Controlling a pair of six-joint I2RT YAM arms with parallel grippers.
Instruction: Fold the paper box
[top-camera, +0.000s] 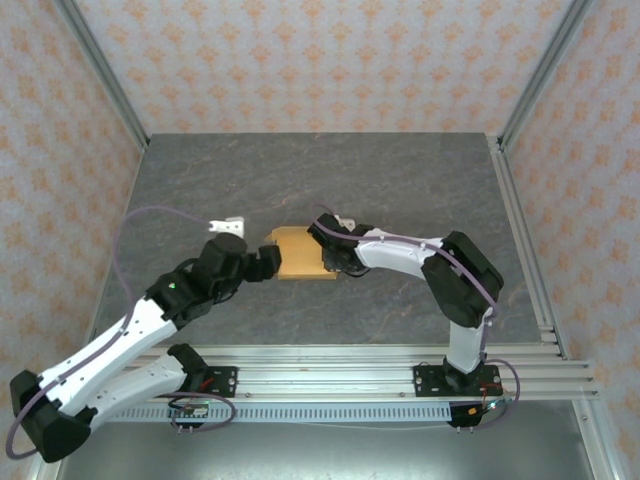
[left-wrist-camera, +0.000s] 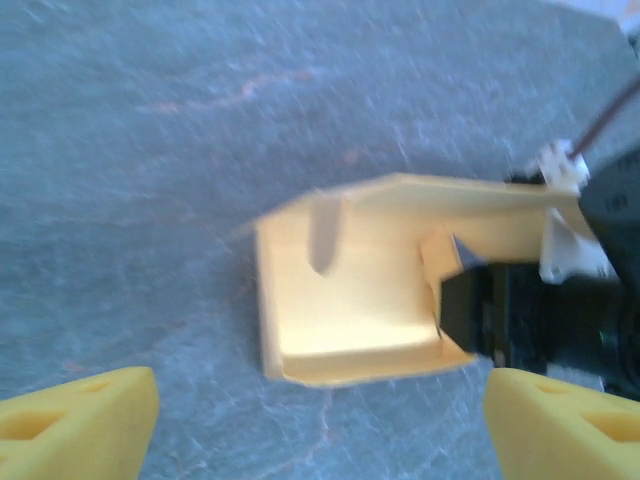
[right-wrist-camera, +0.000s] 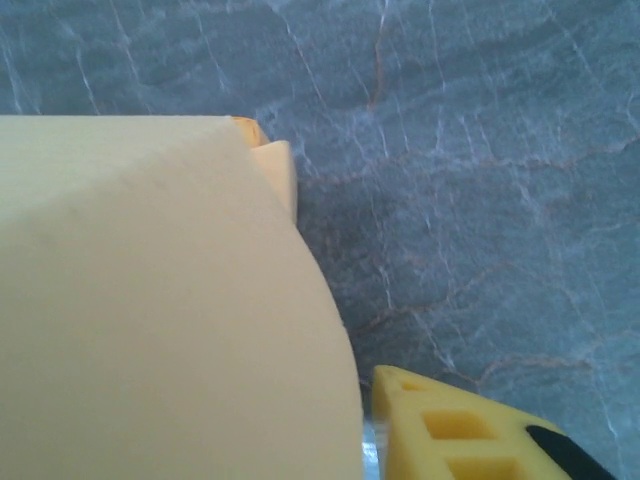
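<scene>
The paper box (top-camera: 298, 253) is seen lying on the grey table (top-camera: 400, 180), right between the two claws. The left claw (top-camera: 268, 262) is placed at one end of the box, and the right claw (top-camera: 328, 255) at the other end.

From the left wrist, the left claw's two yellow fingers (left-wrist-camera: 80, 415) are seen far apart, and nothing is held between them. The box (left-wrist-camera: 350, 310) is found just ahead of them, with a bit of bare table in between. The box is partly folded. A flat floor, low walls on two sides and a flap lifted over the top can be seen. The side away from the left claw is not closed. The black right claw (left-wrist-camera: 520, 320) is seen there, close against the card.

From the right wrist, a big piece of tan card (right-wrist-camera: 150, 300) with a round edge is seen right up against the right claw. One yellow finger (right-wrist-camera: 470, 430) is seen just beside that edge. It cannot be told whether the card is pinched there or only touched.
</scene>
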